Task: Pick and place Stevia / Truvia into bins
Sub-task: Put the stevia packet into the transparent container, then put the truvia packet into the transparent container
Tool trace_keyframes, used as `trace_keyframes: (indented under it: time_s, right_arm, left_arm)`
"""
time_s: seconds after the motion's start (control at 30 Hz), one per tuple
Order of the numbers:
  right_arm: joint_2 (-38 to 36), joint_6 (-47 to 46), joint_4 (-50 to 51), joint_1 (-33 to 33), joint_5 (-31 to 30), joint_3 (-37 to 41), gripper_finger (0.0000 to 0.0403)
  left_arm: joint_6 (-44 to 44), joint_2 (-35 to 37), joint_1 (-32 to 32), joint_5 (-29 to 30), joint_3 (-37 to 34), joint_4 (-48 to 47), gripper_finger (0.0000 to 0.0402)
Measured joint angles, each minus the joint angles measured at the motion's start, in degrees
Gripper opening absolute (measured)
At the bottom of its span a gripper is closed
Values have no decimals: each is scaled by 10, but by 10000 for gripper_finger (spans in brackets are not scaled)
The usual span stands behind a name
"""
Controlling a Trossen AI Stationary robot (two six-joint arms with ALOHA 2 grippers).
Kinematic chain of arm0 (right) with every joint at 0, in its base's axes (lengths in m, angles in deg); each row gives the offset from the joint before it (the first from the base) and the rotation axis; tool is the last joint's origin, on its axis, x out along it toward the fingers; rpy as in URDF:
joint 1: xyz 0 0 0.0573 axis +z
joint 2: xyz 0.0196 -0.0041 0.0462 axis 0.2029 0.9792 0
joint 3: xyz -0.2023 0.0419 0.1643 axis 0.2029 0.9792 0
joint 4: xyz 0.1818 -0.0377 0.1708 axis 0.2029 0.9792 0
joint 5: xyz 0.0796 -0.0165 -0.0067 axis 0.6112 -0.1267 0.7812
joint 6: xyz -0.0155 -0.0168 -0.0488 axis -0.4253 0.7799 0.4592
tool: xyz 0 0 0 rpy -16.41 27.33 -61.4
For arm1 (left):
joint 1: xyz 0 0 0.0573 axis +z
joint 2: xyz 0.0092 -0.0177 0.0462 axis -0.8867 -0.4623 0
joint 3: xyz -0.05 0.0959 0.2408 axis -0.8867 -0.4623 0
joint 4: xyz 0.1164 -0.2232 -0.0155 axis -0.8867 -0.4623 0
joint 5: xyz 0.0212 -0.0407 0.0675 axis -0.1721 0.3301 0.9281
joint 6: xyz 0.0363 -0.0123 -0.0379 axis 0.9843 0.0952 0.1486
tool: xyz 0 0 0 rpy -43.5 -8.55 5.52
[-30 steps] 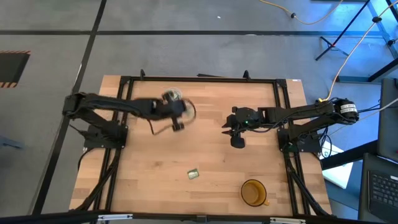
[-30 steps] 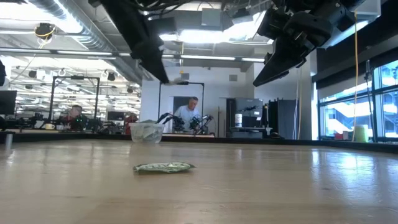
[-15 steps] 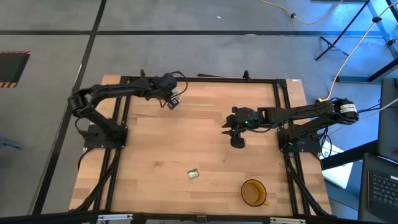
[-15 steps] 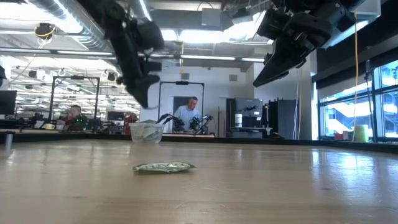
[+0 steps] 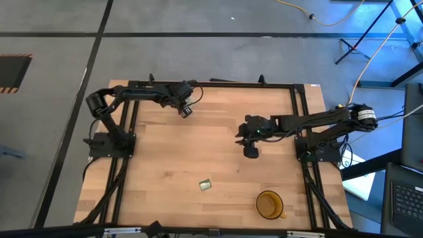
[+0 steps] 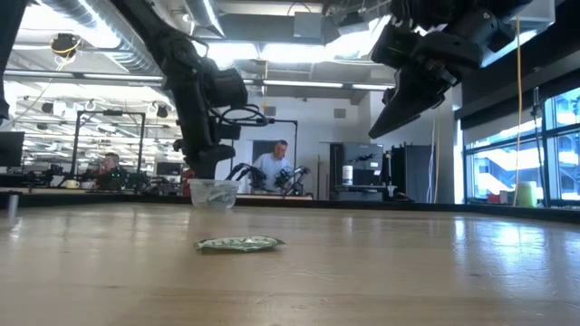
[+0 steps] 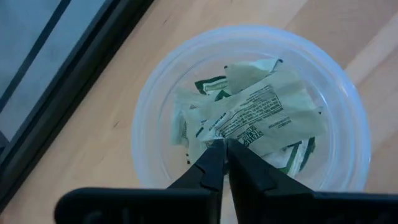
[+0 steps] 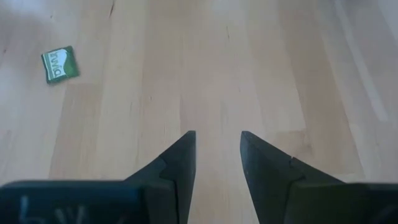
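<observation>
The clear cup (image 7: 155, 155) stands near the table's far edge and holds several green-and-white sachets (image 7: 214, 87); in the low view the cup (image 6: 214, 194) shows below my left gripper (image 6: 205, 170). My left gripper (image 7: 224, 148) hangs just above the cup's mouth, shut on one sachet. In the high view the left gripper (image 5: 185, 110) hides the cup. One loose sachet (image 5: 205, 185) lies flat on the table near its front; the low view also shows this sachet (image 6: 237, 243). My right gripper (image 5: 246, 144) hovers open above the table's middle right, with the loose sachet (image 8: 60, 64) some way off. My left gripper pinches a sachet by its edge (image 7: 239, 138) between the two fingertips, coming from above and pointing down. The sachet spreads out below the fingers over the others inside the cup. Whether it rests on them, I cannot tell.
An amber cup (image 5: 269, 204) stands near the table's front right. A black frame (image 5: 211, 84) runs along the far edge, close behind the clear cup. Bare wood (image 5: 165, 158) lies between the arms. People sit in the room beyond the table.
My left gripper has swung from the table's middle left toward the far edge, has come over the clear cup and has dropped close to its mouth. It has stayed shut. The loose sachet and the amber cup have not moved.
</observation>
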Motion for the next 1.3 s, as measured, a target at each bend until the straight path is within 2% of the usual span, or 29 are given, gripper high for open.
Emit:
trace_keyframes:
  time_s: [0.23,0.43,0.5,0.6,0.7,0.77,0.93,1.07,1.17,1.3]
  right_arm:
    - [7,-1,-1,0,0,0,129]
    - [5,-2,1,0,0,0,129]
    - [5,-2,1,0,0,0,129]
    - [5,-2,1,0,0,0,129]
    - [5,0,1,0,0,0,129]
    - [5,1,1,0,0,0,129]
    - [5,1,0,0,0,0,129]
    - [5,1,0,0,0,0,129]
    - [5,0,-3,0,0,0,129]
    - [5,-2,-4,0,0,0,129]
  left_arm:
    - [5,31,-2,-3,0,3,69]
    - [8,100,-7,-6,0,3,104]
    - [10,132,-18,-35,0,4,110]
    - [20,171,-50,-132,0,14,110]
    - [42,191,-111,-208,0,27,105]
    - [53,194,-170,-214,0,26,101]
    - [66,174,-330,-167,0,37,95]
    - [64,130,-446,-114,0,82,100]
    - [38,82,-508,-81,0,125,109]
    - [-15,23,-554,-82,0,187,117]
